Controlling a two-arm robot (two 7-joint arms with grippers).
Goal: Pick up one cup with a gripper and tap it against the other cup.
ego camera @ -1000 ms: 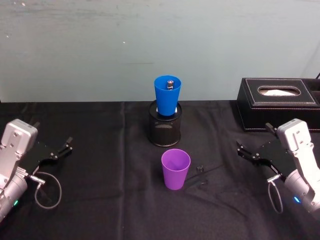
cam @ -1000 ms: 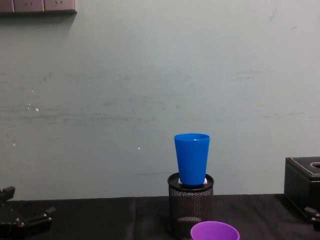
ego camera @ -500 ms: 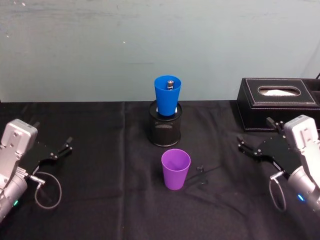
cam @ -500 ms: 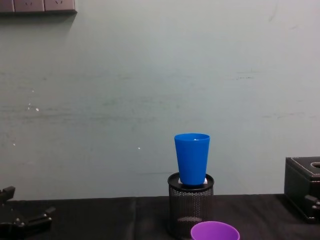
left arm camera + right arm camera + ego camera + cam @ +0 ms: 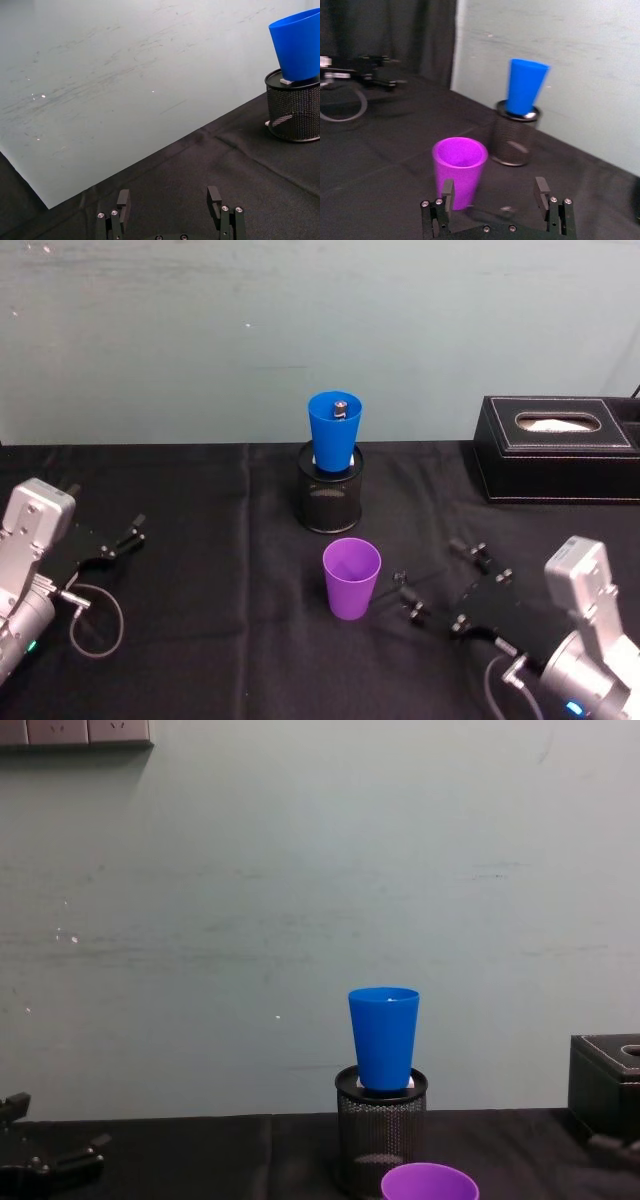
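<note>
Purple marks the target: the purple cup stands upright, mouth up, on the black tabletop. It is in front of the mesh holder that carries the blue cup. My right claw is low over the cloth, just to the right of the purple cup and apart from it, fingers spread wide. My left claw rests at the far left, also spread.

Procedure, as I judge it:
1. Centre first. In the right wrist view the purple cup lines up with one finger, not with the gap.
2. Advance level, with both fingers clear of the wall.
3. Close gently at mid-height; a tapered wall can slip.
4. Avoid the small dark item beside the cup, possibly a loose part.
5. Tap lightly; the blue cup sits high and may tip.
</note>
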